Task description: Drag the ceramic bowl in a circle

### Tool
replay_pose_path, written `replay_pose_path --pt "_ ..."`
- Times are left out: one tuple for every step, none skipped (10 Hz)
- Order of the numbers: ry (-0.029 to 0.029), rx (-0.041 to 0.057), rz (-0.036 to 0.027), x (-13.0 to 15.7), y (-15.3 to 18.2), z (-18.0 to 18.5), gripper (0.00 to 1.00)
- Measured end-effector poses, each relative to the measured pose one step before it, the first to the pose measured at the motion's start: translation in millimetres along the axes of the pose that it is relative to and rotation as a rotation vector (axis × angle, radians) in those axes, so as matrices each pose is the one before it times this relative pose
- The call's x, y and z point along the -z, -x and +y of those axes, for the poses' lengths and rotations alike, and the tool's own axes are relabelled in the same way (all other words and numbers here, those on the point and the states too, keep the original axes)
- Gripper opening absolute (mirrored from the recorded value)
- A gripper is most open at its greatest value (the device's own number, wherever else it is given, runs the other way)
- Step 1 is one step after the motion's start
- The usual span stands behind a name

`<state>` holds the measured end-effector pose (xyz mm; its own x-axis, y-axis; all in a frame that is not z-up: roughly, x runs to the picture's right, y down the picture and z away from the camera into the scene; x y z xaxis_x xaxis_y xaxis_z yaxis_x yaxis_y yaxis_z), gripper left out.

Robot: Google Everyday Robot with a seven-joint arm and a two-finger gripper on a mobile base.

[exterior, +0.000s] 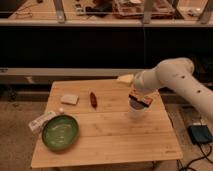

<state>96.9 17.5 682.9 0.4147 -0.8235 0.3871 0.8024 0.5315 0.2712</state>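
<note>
The green ceramic bowl (60,132) sits at the front left of the wooden table (115,135), with a paler inside and a darker rim. My white arm (167,75) reaches in from the right over the table's back right part. The gripper (125,78) shows as a pale tip above the table's back edge, far to the right of the bowl and behind it, and it touches nothing that I can see.
A white cup with a dark snack packet in it (139,103) stands just below the arm. A small red-brown item (93,98) and a white pad (70,99) lie at the back left. A white wrapped bar (42,121) lies at the left edge, beside the bowl. A blue box (200,133) is on the floor at the right.
</note>
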Motion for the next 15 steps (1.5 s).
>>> replay_pose_path --pt "0.01088 0.09005 -0.00297 -19.43 31.12 -2.3 0.8" --pt "0.00218 0.06196 -0.00782 -13.14 25.54 -4.08 0.8" --pt "0.00236 0.05237 -0.00565 -9.87 20.94 -2.63 0.8" --pt "-0.00073 0.02895 -0.00444 -5.42 11.65 -2.35 0.8" --pt "-0.00053 0.02317 -0.00263 -3.82 9.01 -1.76 0.8" --pt "0.00209 0.00483 0.00286 -0.19 -0.16 0.48 0.8" --pt "-0.0013 -0.00207 -0.00212 -0.06 0.33 -0.44 0.8" --pt "-0.00035 0.00035 -0.00541 -0.38 0.96 0.22 0.8" --pt "-0.0034 0.02396 -0.01842 -0.41 3.86 -3.1 0.8" --pt "-0.00596 0.03634 -0.02257 -1.15 5.09 -7.17 0.8" --pt "-0.0072 0.05348 -0.02804 -0.41 6.76 -10.62 0.8" --pt "-0.01055 0.10095 -0.0459 -0.23 10.98 -20.71 0.8" --pt "-0.00117 0.12535 -0.05511 -1.6 12.46 -24.28 0.8" --pt "0.01775 0.09425 -0.04407 -1.94 9.46 -15.03 0.8" --pt "0.03936 0.11024 -0.0605 -5.42 11.0 -15.77 0.8"
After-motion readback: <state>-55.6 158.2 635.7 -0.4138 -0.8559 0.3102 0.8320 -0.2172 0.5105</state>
